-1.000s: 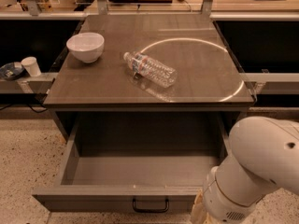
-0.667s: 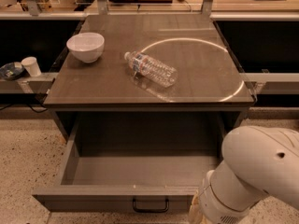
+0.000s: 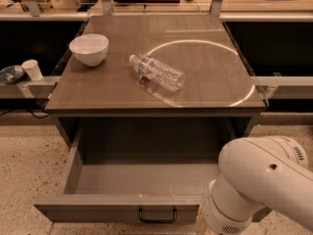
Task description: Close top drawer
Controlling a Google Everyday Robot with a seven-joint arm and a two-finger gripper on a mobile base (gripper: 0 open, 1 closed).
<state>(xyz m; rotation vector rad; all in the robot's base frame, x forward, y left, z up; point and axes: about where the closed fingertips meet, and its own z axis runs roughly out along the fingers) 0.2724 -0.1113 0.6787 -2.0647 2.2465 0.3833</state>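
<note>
The top drawer [image 3: 122, 207] is a wide grey metal box, pulled open under the table top and empty inside. Its flat front faces the camera with one black loop handle [image 3: 157, 215] at its centre. My white arm [image 3: 259, 180] fills the lower right corner and covers the drawer's right front corner. The gripper is not in view; it lies beyond the arm's wrist, below the bottom edge near the drawer front.
On the grey table top [image 3: 210, 87] a white bowl [image 3: 89, 49] stands at the back left and a clear plastic bottle [image 3: 157, 72] lies on its side near the middle. A small white cup [image 3: 33, 69] sits on a ledge to the left. Speckled floor lies on both sides.
My arm has shifted a little to the left and lower in the picture. The drawer, bowl and bottle have not moved.
</note>
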